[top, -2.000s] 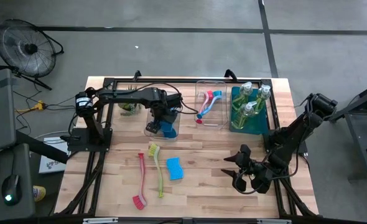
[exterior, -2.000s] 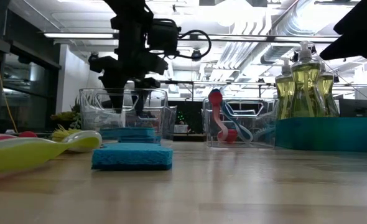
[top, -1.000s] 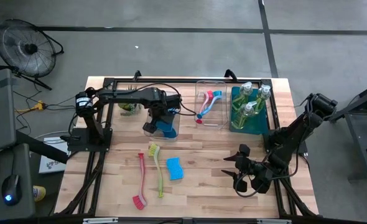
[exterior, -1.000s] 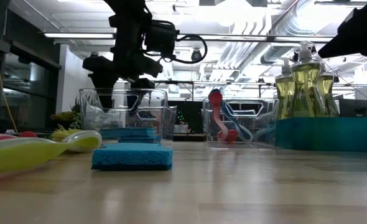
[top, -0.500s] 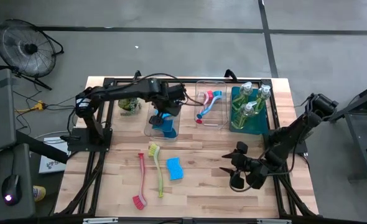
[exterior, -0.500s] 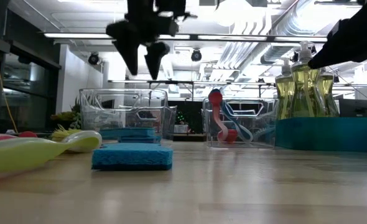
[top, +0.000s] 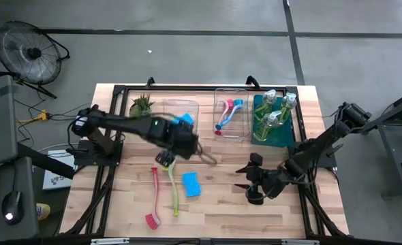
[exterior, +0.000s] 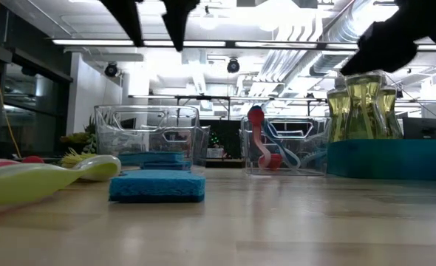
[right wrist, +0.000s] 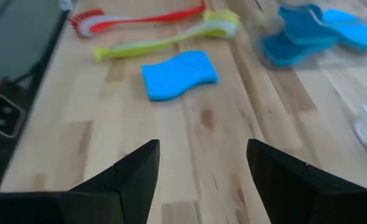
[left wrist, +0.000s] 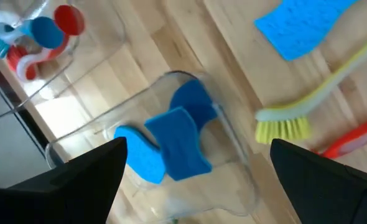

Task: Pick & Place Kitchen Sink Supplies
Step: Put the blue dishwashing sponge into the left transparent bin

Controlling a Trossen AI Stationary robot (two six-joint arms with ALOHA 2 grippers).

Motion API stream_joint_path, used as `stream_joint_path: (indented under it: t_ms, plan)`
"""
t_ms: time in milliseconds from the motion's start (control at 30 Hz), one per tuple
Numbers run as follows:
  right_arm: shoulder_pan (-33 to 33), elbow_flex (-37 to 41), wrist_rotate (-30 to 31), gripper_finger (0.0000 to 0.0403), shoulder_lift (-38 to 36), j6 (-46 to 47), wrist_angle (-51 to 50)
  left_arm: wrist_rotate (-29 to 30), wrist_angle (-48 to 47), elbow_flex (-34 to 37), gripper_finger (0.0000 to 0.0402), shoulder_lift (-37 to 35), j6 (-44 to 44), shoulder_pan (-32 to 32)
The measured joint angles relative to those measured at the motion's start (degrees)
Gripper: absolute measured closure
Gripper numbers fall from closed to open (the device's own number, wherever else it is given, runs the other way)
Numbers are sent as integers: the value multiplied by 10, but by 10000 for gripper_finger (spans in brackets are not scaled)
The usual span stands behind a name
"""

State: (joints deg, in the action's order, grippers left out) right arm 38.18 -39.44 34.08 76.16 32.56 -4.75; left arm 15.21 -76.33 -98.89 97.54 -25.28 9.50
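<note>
With blue sponges (left wrist: 174, 140) already in the clear bin (left wrist: 233, 155), our left gripper (top: 165, 158), spread wide and empty, hangs high near the bin's front edge, the loose sponge (top: 191, 184) on the table (top: 221, 204) our likely next pick, while our right gripper (top: 250, 185), parted and empty, waits nearby.

Pale planked wood table (top: 221, 204); clear glossy plastic bin (left wrist: 171, 180); dimpled matt sponge (right wrist: 178, 74)

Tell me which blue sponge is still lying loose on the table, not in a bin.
The wavy-edged blue sponge lying flat on the bare wood beside the yellow-green brush. The other blue sponges sit piled inside the clear bin.
</note>
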Motion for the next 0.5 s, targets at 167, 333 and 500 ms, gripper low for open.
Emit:
stream_joint_path:
  t_ms: [167,333,500]
  plan:
    - [-18,-8,-37,167,0,-49,33,45,-37,2,11,0,48,70]
    - [-43,-34,-68,167,0,-107,30,76,-30,26,11,-15,73,124]
    - [-75,-74,-96,167,2,-172,24,107,15,99,11,-72,140,151]
